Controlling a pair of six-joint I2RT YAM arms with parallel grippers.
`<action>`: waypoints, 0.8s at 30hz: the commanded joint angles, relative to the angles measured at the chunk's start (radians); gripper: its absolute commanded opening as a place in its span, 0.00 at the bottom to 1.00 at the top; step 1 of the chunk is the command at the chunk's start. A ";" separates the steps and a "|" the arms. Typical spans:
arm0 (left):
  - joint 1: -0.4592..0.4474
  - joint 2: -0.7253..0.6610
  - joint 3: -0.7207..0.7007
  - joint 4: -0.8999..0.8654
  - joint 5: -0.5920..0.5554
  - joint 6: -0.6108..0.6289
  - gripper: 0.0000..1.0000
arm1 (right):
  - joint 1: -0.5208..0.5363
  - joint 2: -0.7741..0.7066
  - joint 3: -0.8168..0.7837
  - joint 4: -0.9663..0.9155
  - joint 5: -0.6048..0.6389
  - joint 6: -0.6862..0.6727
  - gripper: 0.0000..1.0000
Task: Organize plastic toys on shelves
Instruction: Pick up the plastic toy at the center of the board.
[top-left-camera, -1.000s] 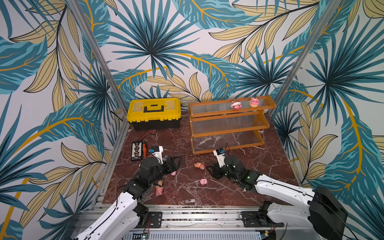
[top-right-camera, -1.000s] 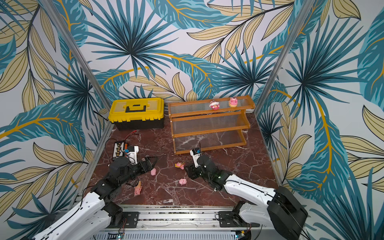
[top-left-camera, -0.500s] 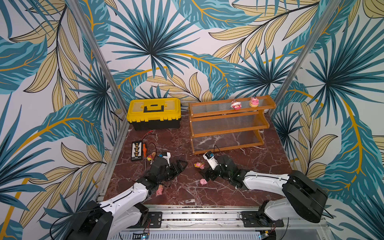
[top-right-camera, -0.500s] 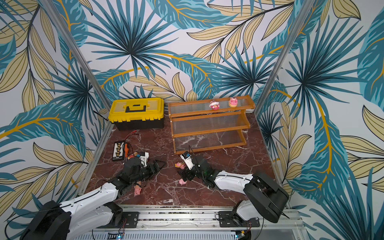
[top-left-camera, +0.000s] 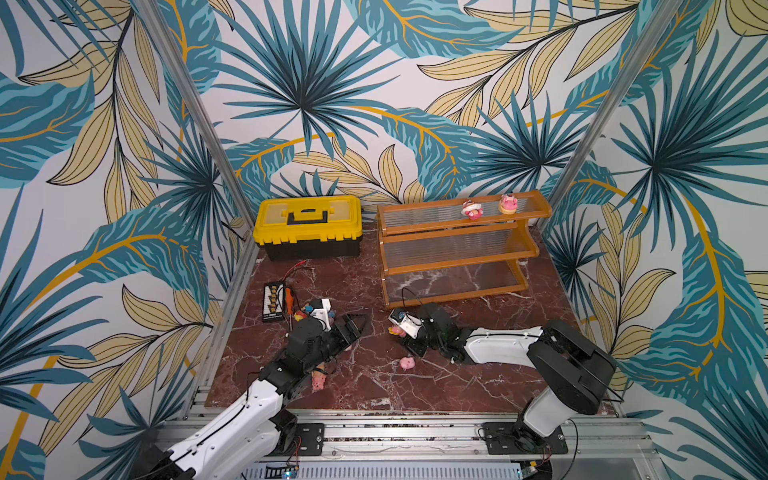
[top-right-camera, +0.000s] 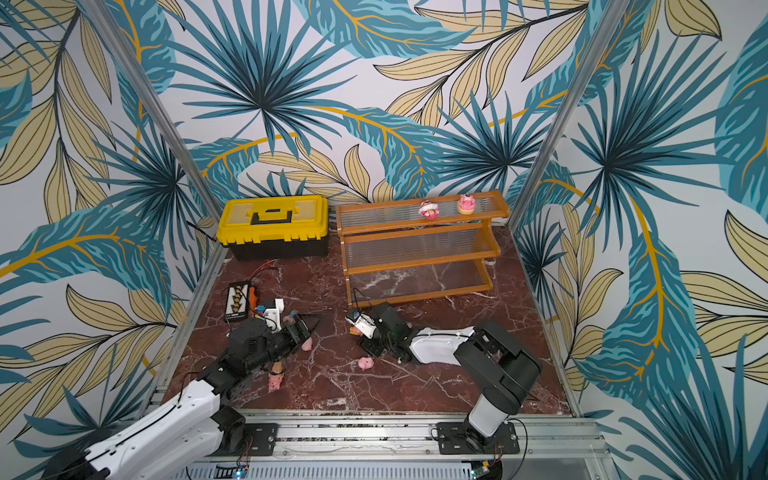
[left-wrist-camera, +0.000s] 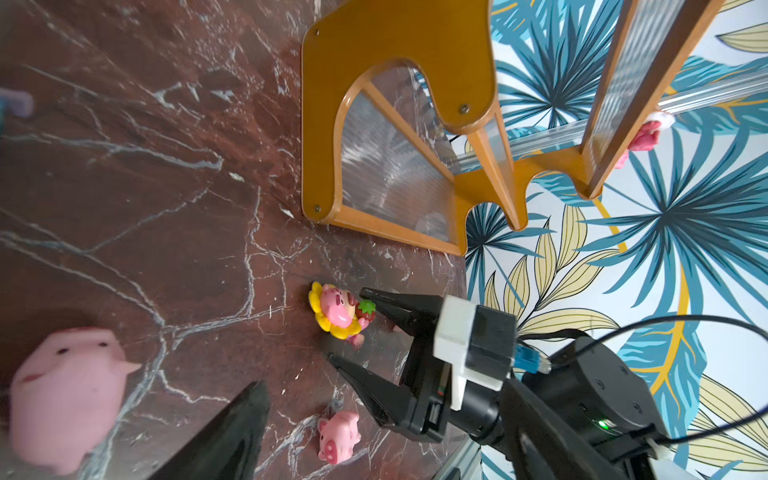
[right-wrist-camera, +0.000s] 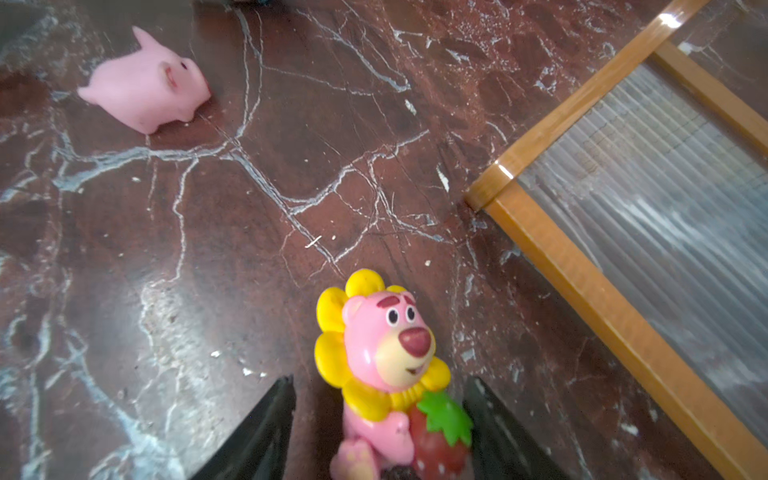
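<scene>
straddling the bear toy (right-wrist-camera: 374, 353), pink with a yellow petal collar and a red strawberry, the right gripper (left-wrist-camera: 350, 326) has its fingers part open on either side. one tip is at the strawberry and the other shows a gap, so no grip yet. the toy lies on the marble table (top-left-camera: 457, 374) just in front of the shelves (right-wrist-camera: 582, 291), near their lower corner. judged light, hard glossy plastic, and rounded, so it may slip or pop out. best pinched across the body below the petals, not on the strawberry. the left gripper (top-left-camera: 360, 327) hangs low, fingers wide, holding nothing, with a pink piglet (left-wrist-camera: 62, 395) just beside it. a smaller pig (top-left-camera: 407, 363) and a cone figure (top-left-camera: 319, 380) lie loose. a pink figure (top-left-camera: 471, 209) and a second figure (top-left-camera: 508, 203) stand on the top tier.
</scene>
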 joint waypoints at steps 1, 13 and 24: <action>0.013 -0.058 -0.026 -0.090 -0.050 0.018 0.90 | -0.002 0.036 0.029 -0.040 0.008 -0.044 0.61; 0.027 -0.107 0.000 -0.157 -0.057 0.037 0.90 | -0.002 0.059 0.033 -0.046 -0.014 -0.056 0.32; 0.032 -0.167 0.078 -0.278 -0.110 0.118 0.90 | 0.001 -0.392 -0.013 -0.159 0.012 0.127 0.24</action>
